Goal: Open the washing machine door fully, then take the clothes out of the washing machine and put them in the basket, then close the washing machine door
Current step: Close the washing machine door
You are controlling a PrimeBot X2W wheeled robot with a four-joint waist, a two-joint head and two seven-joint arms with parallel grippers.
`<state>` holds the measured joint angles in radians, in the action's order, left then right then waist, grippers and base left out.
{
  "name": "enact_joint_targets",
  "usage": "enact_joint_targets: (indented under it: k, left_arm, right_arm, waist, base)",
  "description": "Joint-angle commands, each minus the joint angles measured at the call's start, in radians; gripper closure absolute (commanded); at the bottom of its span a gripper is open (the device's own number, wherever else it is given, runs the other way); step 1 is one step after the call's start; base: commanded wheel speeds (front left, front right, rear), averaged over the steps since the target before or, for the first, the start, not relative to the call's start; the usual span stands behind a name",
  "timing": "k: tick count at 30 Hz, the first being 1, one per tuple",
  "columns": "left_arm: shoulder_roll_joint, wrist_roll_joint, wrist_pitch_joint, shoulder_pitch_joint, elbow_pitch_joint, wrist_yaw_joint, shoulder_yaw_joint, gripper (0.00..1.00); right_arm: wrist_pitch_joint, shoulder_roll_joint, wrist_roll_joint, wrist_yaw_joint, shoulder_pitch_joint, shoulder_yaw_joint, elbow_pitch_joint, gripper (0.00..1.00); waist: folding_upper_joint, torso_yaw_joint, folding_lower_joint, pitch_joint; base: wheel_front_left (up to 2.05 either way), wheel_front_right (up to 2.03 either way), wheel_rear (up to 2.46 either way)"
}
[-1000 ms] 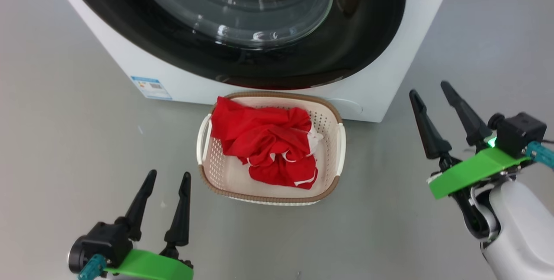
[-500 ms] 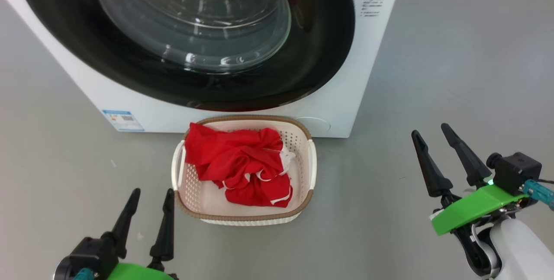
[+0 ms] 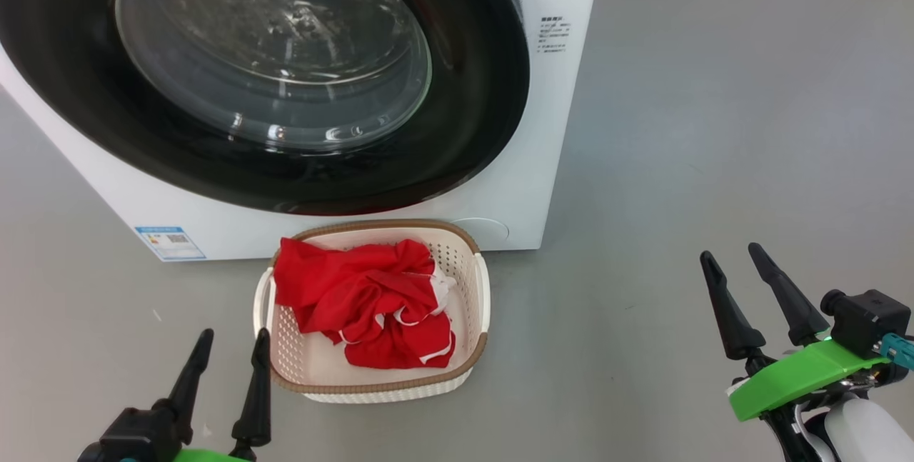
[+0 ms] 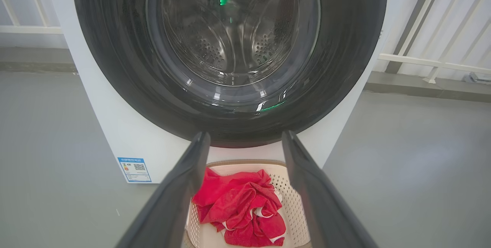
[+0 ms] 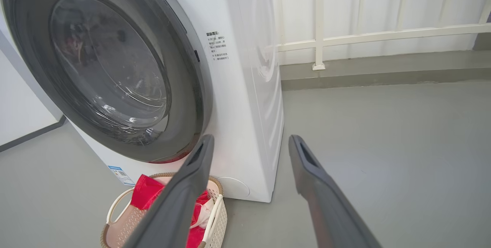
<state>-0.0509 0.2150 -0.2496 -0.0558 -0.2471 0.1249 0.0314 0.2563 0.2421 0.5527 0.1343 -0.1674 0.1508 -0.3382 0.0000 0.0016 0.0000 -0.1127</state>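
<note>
Apparently near the end of the job. Heaped in the basket (image 3: 464, 283) on the floor (image 3: 714, 126), just in front of the washing machine (image 3: 557, 126): the clothes (image 3: 357, 290), red and crumpled, with white trim at the edges. Soft, light and limp by the look; would bunch and drag rather than lift whole, so pinch a raised fold at the middle of the heap, not a trailing hem. Probably no call for that now. Shut flush against the front, as far as can be told: the washing machine door (image 3: 271, 69); cannot confirm the latch. Stiff, glossy, likely slippery on the rim, with breakable glass at the centre; push or pull at the rim's free edge, never on the bowl. Left tool (image 3: 235, 335) spread wide, holding nothing, raised well above the basket and back from it. Right tool (image 3: 730, 253) likewise wide and empty, well apart to the right, over bare floor.
</note>
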Motion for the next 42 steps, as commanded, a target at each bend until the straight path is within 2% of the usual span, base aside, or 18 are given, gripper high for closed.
enact_joint_targets:
  k: [1, 24, 42]
  left_arm:
    - [-0.021, -0.009, -0.012, -0.002, 0.028, 0.006, 0.039, 0.0]
    - [-0.024, -0.019, -0.012, 0.059, 0.044, 0.006, 0.072, 0.0]
    - [-0.02, -0.031, -0.012, 0.061, 0.053, 0.006, 0.087, 0.0]
  right_arm:
    - [0.006, 0.01, -0.008, -0.004, 0.007, 0.01, 0.026, 0.0]
    - [0.006, 0.0, -0.022, -0.004, 0.119, -0.055, 0.054, 0.0]
    - [0.006, -0.007, -0.029, -0.004, 0.128, -0.075, 0.064, 0.0]
  waist:
    - [0.0, -0.008, 0.0, 0.007]
    - [0.0, -0.033, 0.0, 0.05]
    - [0.0, -0.027, 0.0, 0.042]
  base:
    - [0.0, 0.0, 0.0]
    - [0.0, 0.0, 0.0]
    - [0.0, 0.0, 0.0]
